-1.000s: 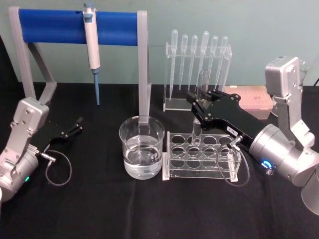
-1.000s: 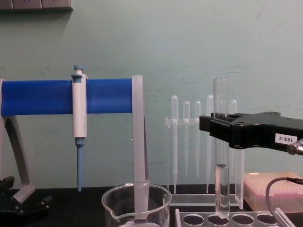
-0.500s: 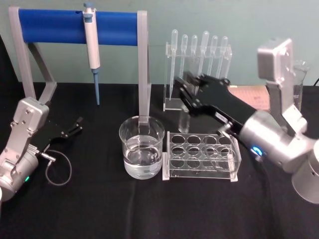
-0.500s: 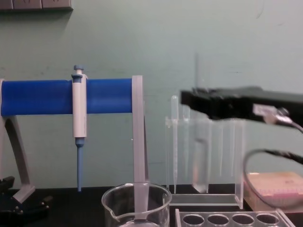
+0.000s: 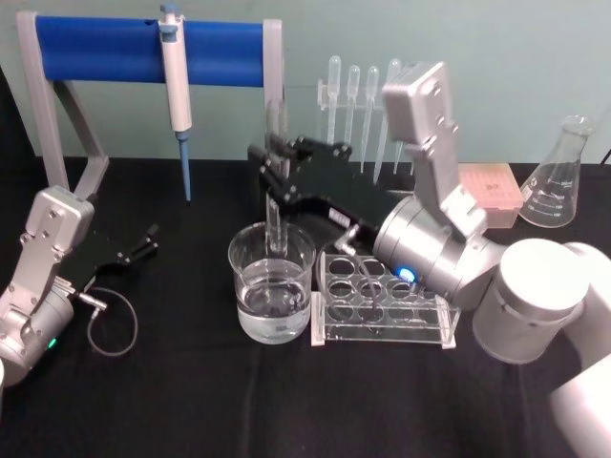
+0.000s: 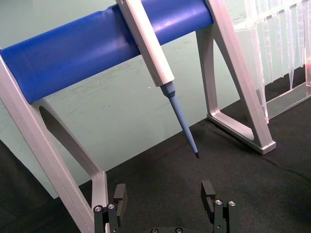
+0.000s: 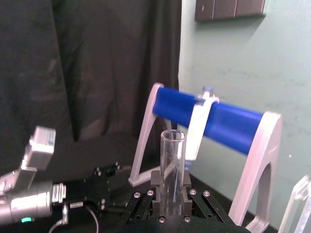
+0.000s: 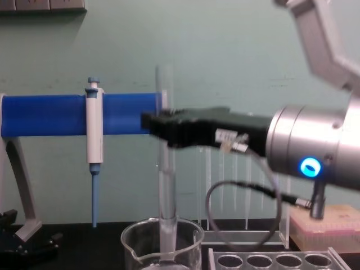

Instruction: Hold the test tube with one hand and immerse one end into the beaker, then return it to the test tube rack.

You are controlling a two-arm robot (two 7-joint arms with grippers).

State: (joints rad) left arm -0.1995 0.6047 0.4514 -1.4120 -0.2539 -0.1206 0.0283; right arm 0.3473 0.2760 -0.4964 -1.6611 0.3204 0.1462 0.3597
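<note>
1. The right gripper has its black jaws clamped on the test tube. It grips the tube partway up, so glass shows above and below the jaws. The right wrist view shows the tube upright, pinched between the two jaw blocks with its open mouth on top.
2. The tube hangs upright over the beaker. In the chest view its lower end reaches down past the beaker's rim and sits inside the glass. Whether the tip touches the water cannot be told.
3. The right arm's silver wrist reaches in over the test tube rack. The rack stands just beside the beaker on the robot's right.
4. The left gripper rests low on the black table, well off to the left of the beaker. In its own wrist view the two fingers stand wide apart with nothing between them.
5. Behind the beaker, a pipette hangs from the blue bar stand.
6. A row of plastic pipettes stands farther back, and a flask sits at the far right.
</note>
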